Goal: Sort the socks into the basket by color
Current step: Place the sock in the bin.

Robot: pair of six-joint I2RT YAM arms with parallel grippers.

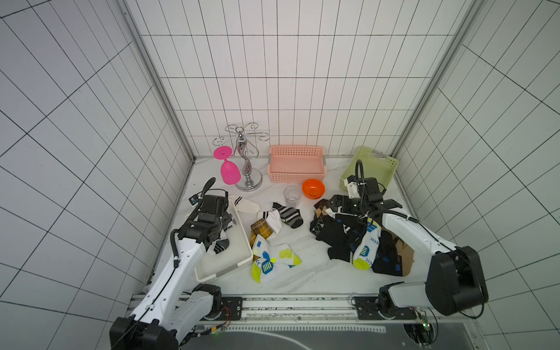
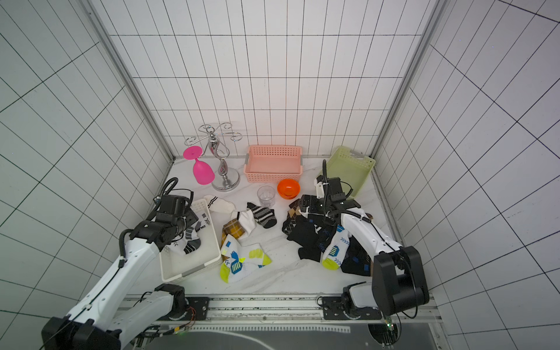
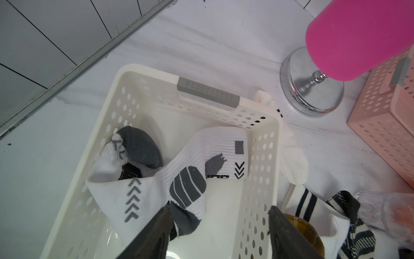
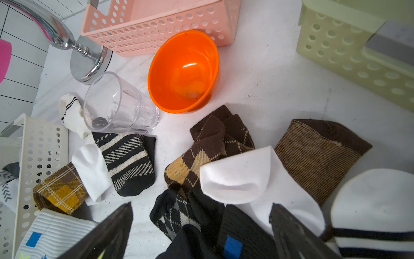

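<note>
- Closest in the left wrist view: two black fingers [image 3: 156,233] of the left gripper [image 3: 218,210], spread apart, pinching nothing.
- Just past those fingers: white sock with grey marks [image 3: 186,179], crumpled inside the white basket [image 3: 134,71], one edge touching a finger.
- Same white basket in both top views, on the left side of the table [image 1: 303,272], left gripper hanging right over it.
- Closest in the right wrist view: two black fingers [image 4: 107,233] of the right gripper [image 4: 200,205], spread wide, holding nothing.
- Right under that gripper: a heap of socks on the table's right side, with a plain white sock [image 4: 246,179] lying over a brown argyle sock [image 4: 201,157] and black socks [image 4: 246,226] with blue squares.
- Loose in the middle of the table: white sock with blue and yellow marks [image 1: 272,262], yellow-brown plaid sock [image 1: 260,231] and black striped sock [image 1: 289,215].
- Just beside the white basket's far end: cream sock with black stripes [image 1: 245,206].
- Near the back wall: pink basket [image 1: 297,177].
- In the back right corner, behind the right gripper: green basket [image 1: 378,157], tipped up a little.
- In front of the pink basket: orange bowl [image 1: 313,188] and clear cup [image 1: 292,195], near each other but apart.
- At the back left: silver glass rack [image 1: 249,183], with a pink wine glass [image 1: 229,171] hanging upside down from it.
</note>
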